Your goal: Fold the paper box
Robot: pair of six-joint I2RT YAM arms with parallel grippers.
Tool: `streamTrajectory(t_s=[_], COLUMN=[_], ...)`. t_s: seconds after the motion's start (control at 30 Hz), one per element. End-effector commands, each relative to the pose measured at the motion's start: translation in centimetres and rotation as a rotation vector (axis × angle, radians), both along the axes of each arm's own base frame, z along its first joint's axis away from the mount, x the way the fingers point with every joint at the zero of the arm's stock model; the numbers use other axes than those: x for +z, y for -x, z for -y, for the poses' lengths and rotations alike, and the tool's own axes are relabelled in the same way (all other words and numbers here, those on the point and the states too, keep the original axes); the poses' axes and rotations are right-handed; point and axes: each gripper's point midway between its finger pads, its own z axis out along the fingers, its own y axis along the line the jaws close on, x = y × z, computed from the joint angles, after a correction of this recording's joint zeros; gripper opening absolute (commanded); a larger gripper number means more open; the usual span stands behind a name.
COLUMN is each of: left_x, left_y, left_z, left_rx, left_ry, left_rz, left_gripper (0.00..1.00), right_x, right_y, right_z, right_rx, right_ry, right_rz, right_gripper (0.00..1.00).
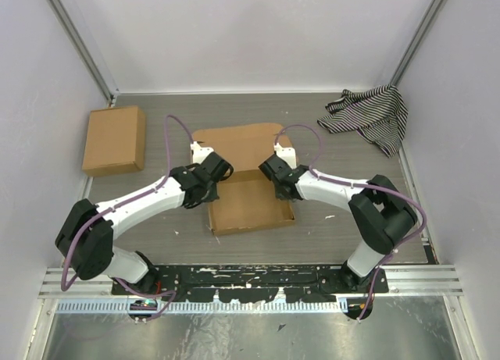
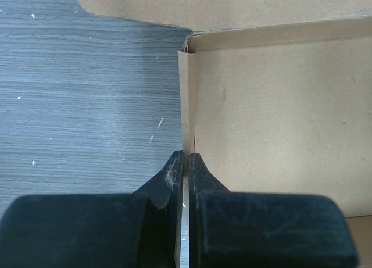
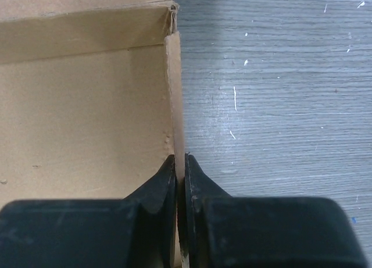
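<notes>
Two white-and-black robot arms, the left arm (image 1: 141,200) and the right arm (image 1: 336,190), stood bolted to a metal rail (image 1: 250,276) at the near edge of a grey wood-grain table (image 1: 156,235) in what looked like a robotics lab test cell. Plain white walls (image 1: 234,32) on aluminium corner posts (image 1: 78,40) boxed in the left, right and far sides. Purple cables (image 1: 166,133) looped off the arms.

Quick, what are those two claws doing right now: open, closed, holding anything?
The left gripper is closed, pinching the left side wall of the paper box.
The right gripper is closed, pinching the paper box's right side wall.
</notes>
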Motion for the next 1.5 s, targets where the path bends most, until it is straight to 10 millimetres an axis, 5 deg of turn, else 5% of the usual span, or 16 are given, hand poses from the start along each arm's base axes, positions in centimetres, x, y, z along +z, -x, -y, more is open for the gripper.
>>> streamTrajectory(t_s=[0.0,0.1,0.3,0.63,0.77,0.87,1.0,1.13,1.47], left_x=[-0.1,-0.8,-1.0,3.4,5.9,6.8,6.6,5.8,0.4], left_y=[-0.4,-0.5,-0.9,-1.8,-2.6,-4.9,-8.5,-11.2,-13.3], left_z=[-0.6,-0.9,-0.9,-0.6,-0.7,-2.6,-5.7,-6.0,-6.6], left_rx=[0.005,0.003,0.001,-0.008,-0.007,0.048,0.15,0.165,0.204], left_ry=[-0.047,-0.086,-0.117,-0.083,-0.059,0.002,0.09,0.141,0.141], left_rz=[0.018,0.006,-0.008,0.067,0.108,0.092,0.046,0.012,-0.115], left_gripper=[0.09,0.11,0.18,0.52,0.64,0.68,0.67,0.65,0.62], right_x=[-3.9,-3.5,-1.0,8.4,11.9,13.3,13.7,12.4,7.6], right_y=[1.9,1.9,1.8,-1.0,-3.3,-6.4,-9.9,-12.6,-15.7], right_z=[0.5,-0.3,-1.0,-1.6,-1.3,0.5,1.2,1.9,3.2], right_rx=[-0.058,-0.043,-0.016,0.035,0.05,0.026,0.041,0.028,0.036], right_ry=[-0.029,-0.072,-0.119,-0.267,-0.36,-0.422,-0.468,-0.516,-0.688], right_rz=[-0.095,-0.095,-0.069,0.103,0.141,0.164,0.156,0.141,0.018], right_gripper=[0.14,0.21,0.51,0.63,0.64,0.65,0.66,0.69,0.79])
